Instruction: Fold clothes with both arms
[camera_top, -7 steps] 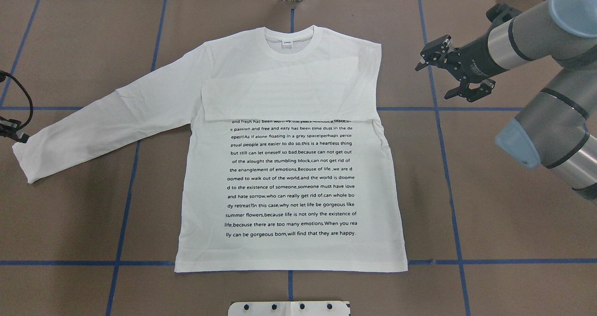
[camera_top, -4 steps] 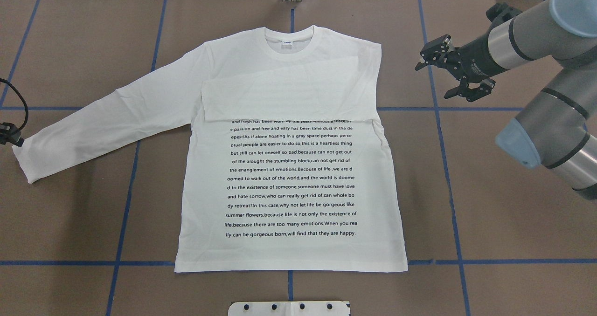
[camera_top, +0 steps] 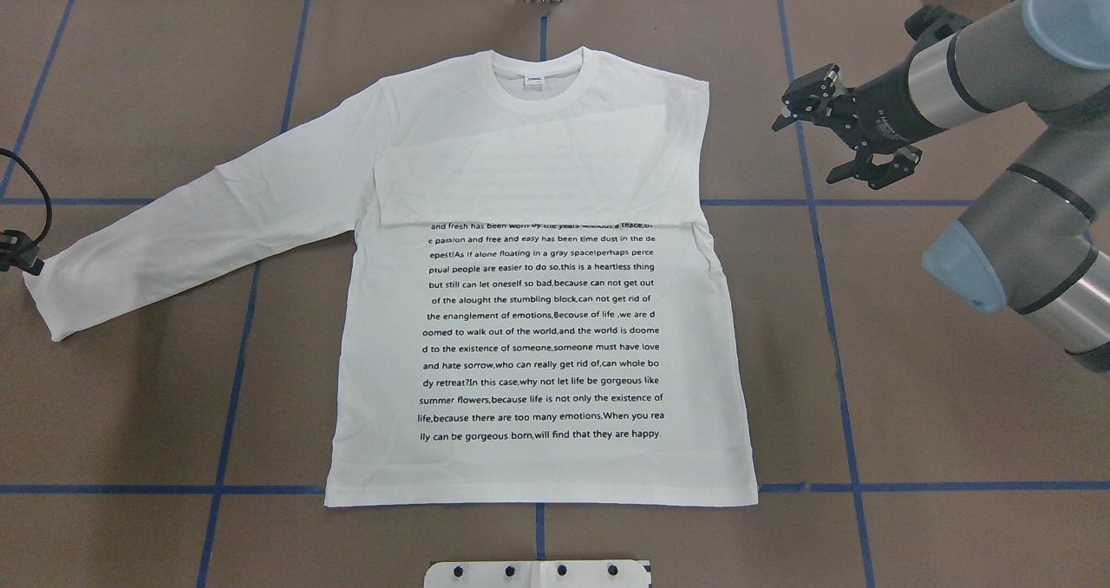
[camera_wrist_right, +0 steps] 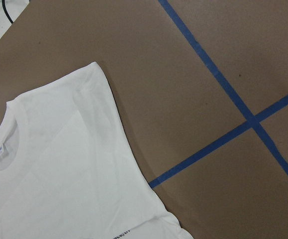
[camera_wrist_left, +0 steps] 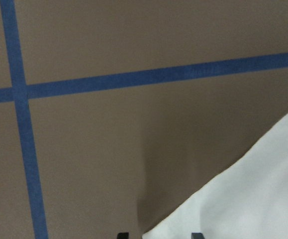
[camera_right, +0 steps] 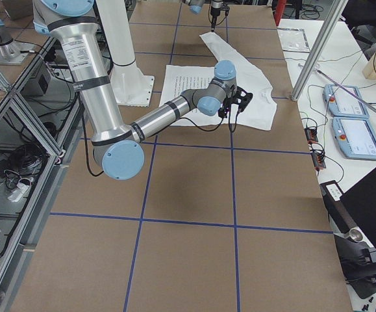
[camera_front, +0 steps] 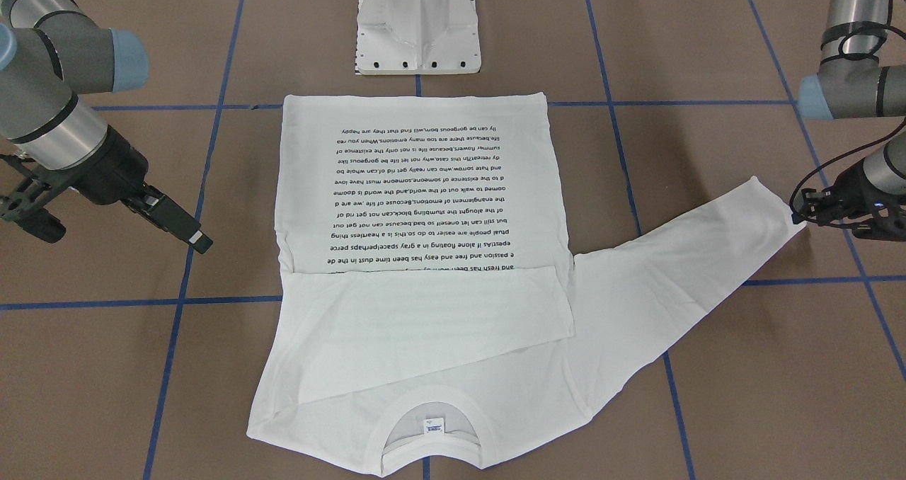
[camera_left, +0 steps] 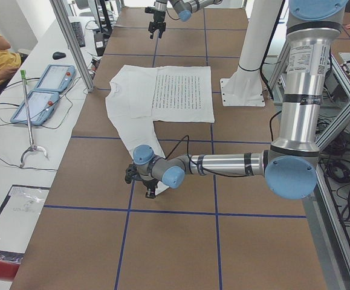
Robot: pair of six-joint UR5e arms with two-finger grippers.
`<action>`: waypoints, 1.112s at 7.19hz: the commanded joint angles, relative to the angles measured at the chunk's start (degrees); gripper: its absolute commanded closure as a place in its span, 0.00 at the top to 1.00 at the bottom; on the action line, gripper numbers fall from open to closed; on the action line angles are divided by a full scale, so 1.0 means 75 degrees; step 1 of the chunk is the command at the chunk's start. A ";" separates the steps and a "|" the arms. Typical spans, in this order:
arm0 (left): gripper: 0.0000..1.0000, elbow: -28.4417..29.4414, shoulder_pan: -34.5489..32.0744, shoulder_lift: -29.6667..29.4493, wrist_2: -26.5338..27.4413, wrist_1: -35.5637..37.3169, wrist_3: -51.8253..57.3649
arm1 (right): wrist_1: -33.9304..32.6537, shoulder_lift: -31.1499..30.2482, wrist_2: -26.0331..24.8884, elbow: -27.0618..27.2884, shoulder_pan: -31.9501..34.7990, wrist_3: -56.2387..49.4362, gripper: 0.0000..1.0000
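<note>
The white T-shirt (camera_top: 538,336) lies flat mid-frame on the tabletop (camera_top: 130,414), one sleeve (camera_top: 191,224) reaching the overhead view's left edge. There the left claw (camera_front: 803,211) sits at the cuff (camera_top: 43,302), jaws apart. The right claw (camera_top: 806,150) hangs open, upper right. A shallow pinch could let the cuff slip out mid-fold.

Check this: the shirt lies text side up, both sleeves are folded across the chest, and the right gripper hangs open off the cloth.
Not both. The overhead exterior view shows one sleeve folded across the chest; the other sleeve lies stretched out flat. The shirt is text side up and the right gripper hangs open off the cloth.
</note>
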 commanded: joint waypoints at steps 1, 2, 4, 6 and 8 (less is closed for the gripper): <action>0.54 0.0036 0.0068 -0.0004 -0.0093 0.0000 0.0025 | 0.0000 -0.0009 -0.0012 -0.0011 -0.0010 0.0000 1.00; 0.54 0.0083 0.0185 -0.0028 -0.0176 0.0000 0.0025 | 0.0000 -0.0009 -0.0012 -0.0012 -0.0011 0.0000 1.00; 0.49 0.0130 0.0209 -0.0016 -0.0176 0.0000 0.0048 | 0.0000 -0.0009 0.0000 -0.0012 -0.0011 0.0000 1.00; 0.00 0.0142 0.0221 -0.0028 -0.0188 -0.0012 0.0048 | -0.0012 -0.0009 0.0000 -0.0012 -0.0011 0.0000 1.00; 0.00 -0.0079 0.0209 -0.0028 -0.0513 -0.0012 0.0037 | -0.0012 -0.0009 0.0000 -0.0012 -0.0011 0.0000 1.00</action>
